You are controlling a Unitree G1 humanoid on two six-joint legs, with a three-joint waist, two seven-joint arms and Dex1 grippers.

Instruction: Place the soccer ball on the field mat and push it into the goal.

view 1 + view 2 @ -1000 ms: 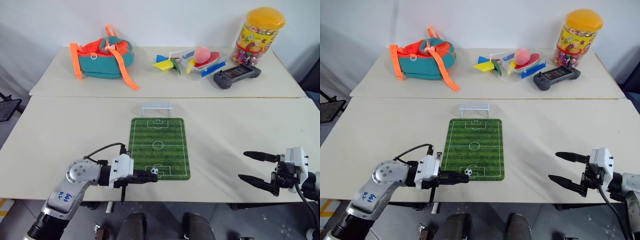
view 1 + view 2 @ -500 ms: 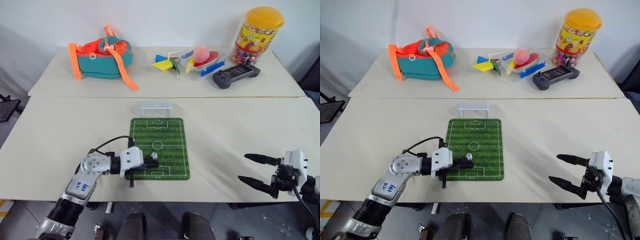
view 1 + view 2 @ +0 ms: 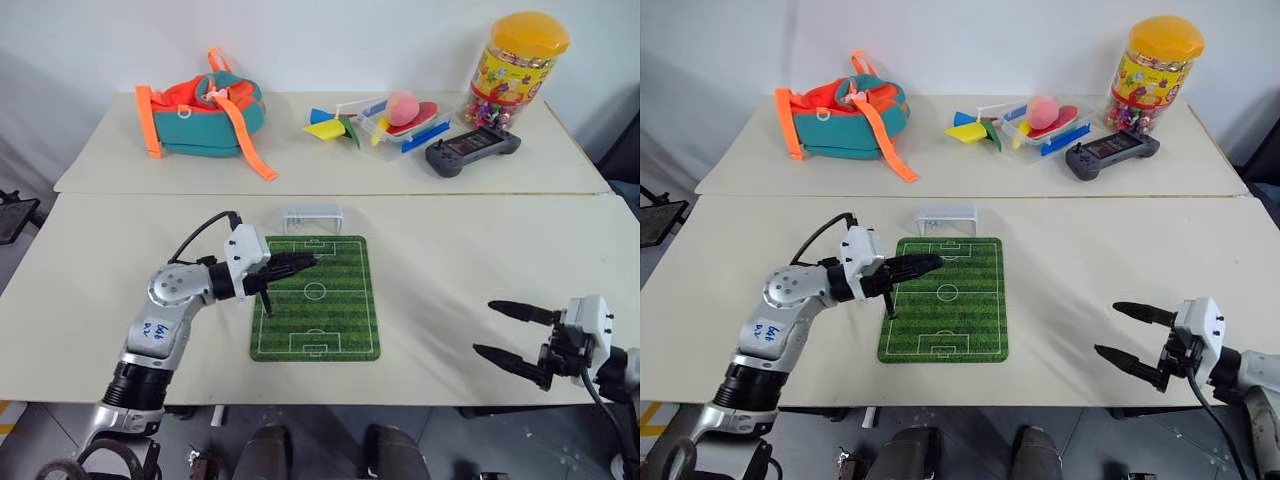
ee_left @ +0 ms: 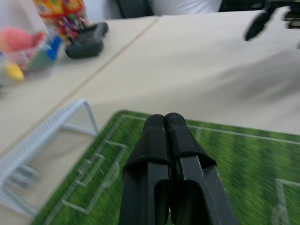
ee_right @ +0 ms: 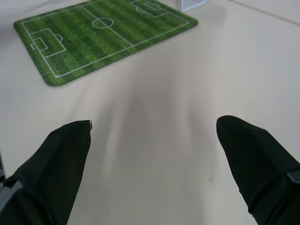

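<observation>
Annotator: Risk first. The left pincer (image 3: 308, 261) is over the mat (image 3: 330, 312), at the far left part, near the goal (image 3: 312, 214). I judge a wide sweep could clip the goal frame and shove it off its spot, or catch the mat's edge and drag it.

Checker: Ball?

Annotator: Cannot tell where it is. It is too small to pick out on the mat or in the net. If it sits by the fingers, a glancing poke could send it past the post and across the counter (image 3: 480, 250). A tiny ball rolls easily.

Checker: Pincer state?

Annotator: The left one is clenched, the two fingers pressed together with nothing between them. That looks like a pushing pose, not a grasp.

Checker: Arm pose?

Annotator: The left arm reaches out from the mat's left side. Its pincer is about level and points across the mat toward the right and the goal end. The tips are over the grass near the printed goal box.

Checker: Right side?

Annotator: The right pincer (image 3: 485, 327) is released and empty, fingers spread wide. It hangs at the counter's near right edge, well apart from the mat, pointing leftward. No risk from it where it is.
</observation>
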